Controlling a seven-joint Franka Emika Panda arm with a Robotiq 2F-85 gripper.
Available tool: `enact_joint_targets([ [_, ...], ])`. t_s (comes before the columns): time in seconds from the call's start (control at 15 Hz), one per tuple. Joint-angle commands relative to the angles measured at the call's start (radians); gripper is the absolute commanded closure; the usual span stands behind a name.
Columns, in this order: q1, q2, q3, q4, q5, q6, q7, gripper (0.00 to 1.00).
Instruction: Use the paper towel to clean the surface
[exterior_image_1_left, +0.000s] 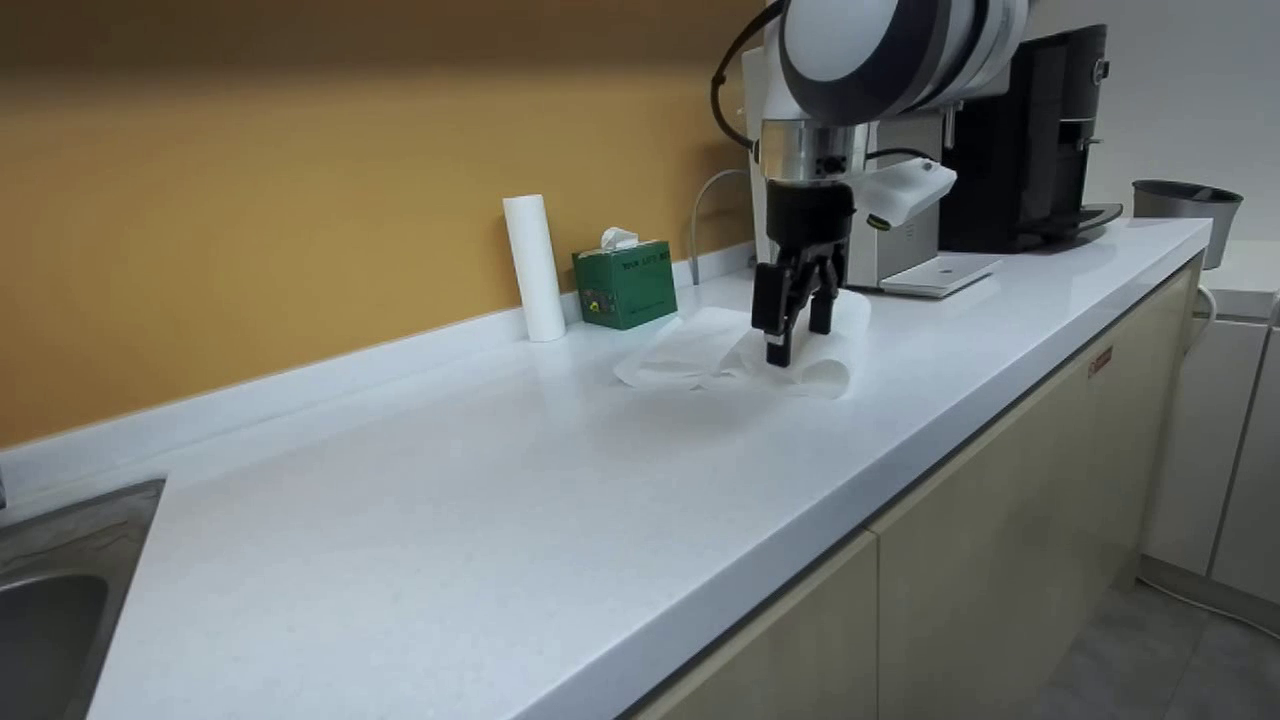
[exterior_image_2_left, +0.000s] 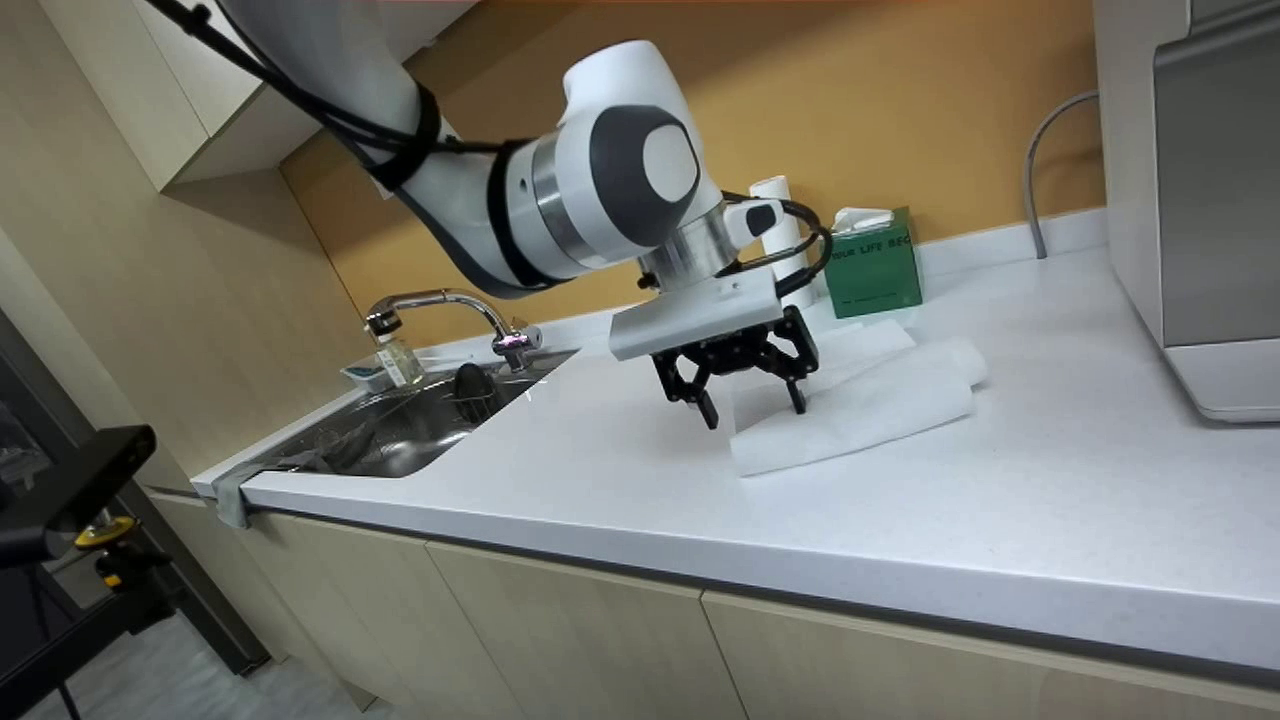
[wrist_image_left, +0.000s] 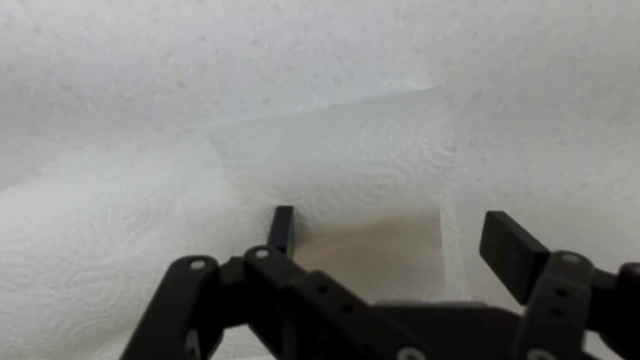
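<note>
A white paper towel (exterior_image_2_left: 880, 410), loosely folded and spread, lies on the white countertop (exterior_image_2_left: 1060, 480). It also shows under the arm in an exterior view (exterior_image_1_left: 680, 355) and at the left and middle of the wrist view (wrist_image_left: 100, 250). My gripper (exterior_image_2_left: 754, 408) points down at the towel's edge with its fingers wide apart. It also shows in an exterior view (exterior_image_1_left: 800, 342) and in the wrist view (wrist_image_left: 395, 240). One finger is over the towel, at or very near its surface; I cannot tell whether it touches. The other finger is beyond the towel's edge, over bare counter. The towel's edge is between the fingers.
A green tissue box (exterior_image_1_left: 626, 286) and an upright white paper roll (exterior_image_1_left: 535, 268) stand by the wall. A steel sink (exterior_image_2_left: 420, 440) with a faucet (exterior_image_2_left: 515, 340) is at one end of the counter. Coffee machines (exterior_image_1_left: 1030, 150) stand at the other end.
</note>
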Motion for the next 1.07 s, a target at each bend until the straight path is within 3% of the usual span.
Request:
enact_joint_targets([
  [0.0, 0.017, 0.036, -0.021, 0.052, -0.021, -0.031, 0.015, 0.33],
  [0.6, 0.002, 0.067, -0.040, 0.046, -0.009, -0.044, 0.006, 0.95],
  [0.73, -0.003, 0.053, -0.046, 0.028, -0.003, -0.054, 0.015, 1.00],
  [1.0, -0.020, 0.005, -0.067, -0.034, 0.012, -0.096, 0.031, 0.99],
])
